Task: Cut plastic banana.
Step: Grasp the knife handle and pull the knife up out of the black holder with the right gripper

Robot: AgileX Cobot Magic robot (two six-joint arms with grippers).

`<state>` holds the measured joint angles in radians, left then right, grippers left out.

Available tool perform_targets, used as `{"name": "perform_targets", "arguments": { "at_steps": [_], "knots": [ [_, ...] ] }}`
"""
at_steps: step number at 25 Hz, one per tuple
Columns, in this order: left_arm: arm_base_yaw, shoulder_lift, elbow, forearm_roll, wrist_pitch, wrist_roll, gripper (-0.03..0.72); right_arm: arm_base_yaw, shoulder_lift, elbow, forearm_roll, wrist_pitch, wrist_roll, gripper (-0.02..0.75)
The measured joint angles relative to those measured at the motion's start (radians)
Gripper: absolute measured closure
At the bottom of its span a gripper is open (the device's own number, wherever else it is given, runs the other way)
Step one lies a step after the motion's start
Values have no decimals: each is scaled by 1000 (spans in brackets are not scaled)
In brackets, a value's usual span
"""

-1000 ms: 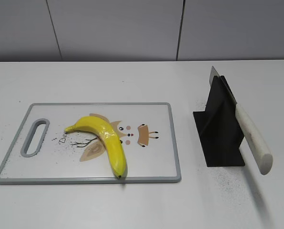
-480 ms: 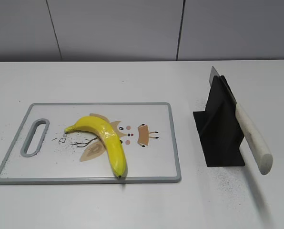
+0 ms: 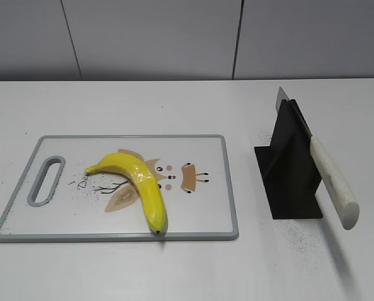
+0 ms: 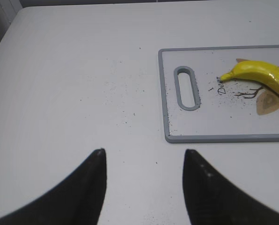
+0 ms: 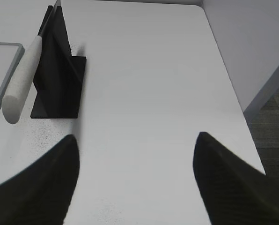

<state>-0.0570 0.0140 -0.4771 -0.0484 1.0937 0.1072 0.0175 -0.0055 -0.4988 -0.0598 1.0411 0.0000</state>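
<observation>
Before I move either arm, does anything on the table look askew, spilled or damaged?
Only fine dark specks scattered on the table and cutting board. The banana lies whole, and the knife rests tilted in its black stand, as expected.

A glossy yellow plastic banana (image 3: 137, 185) with a dark tip lies on a white cutting board (image 3: 199, 207) edged in grey, printed with a tan-and-brown cartoon figure and scattered with dark specks. A knife (image 3: 328, 179) with an off-white speckled handle and silver blade sits in a matte black stand (image 3: 287, 172). The table (image 3: 174, 106) is white, the wall (image 3: 155, 37) behind pale grey. Both grippers' fingers (image 4: 90, 187) (image 5: 233, 187) are black.
</observation>
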Motion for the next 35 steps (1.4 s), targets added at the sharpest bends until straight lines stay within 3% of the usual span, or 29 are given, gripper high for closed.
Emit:
{"name": "perform_targets", "arguments": {
  "at_steps": [12,18,25,35],
  "knots": [
    [0,0,0,-1,0,0,195,0,0,0,1,0,0,162],
    [0,0,0,-1,0,0,93,0,0,0,3,0,0,162],
    [0,0,0,-1,0,0,85,0,5,-31,3,-11,0,164],
    [0,0,0,-1,0,0,99,0,319,-206,3,22,51,164]
  ]
}}
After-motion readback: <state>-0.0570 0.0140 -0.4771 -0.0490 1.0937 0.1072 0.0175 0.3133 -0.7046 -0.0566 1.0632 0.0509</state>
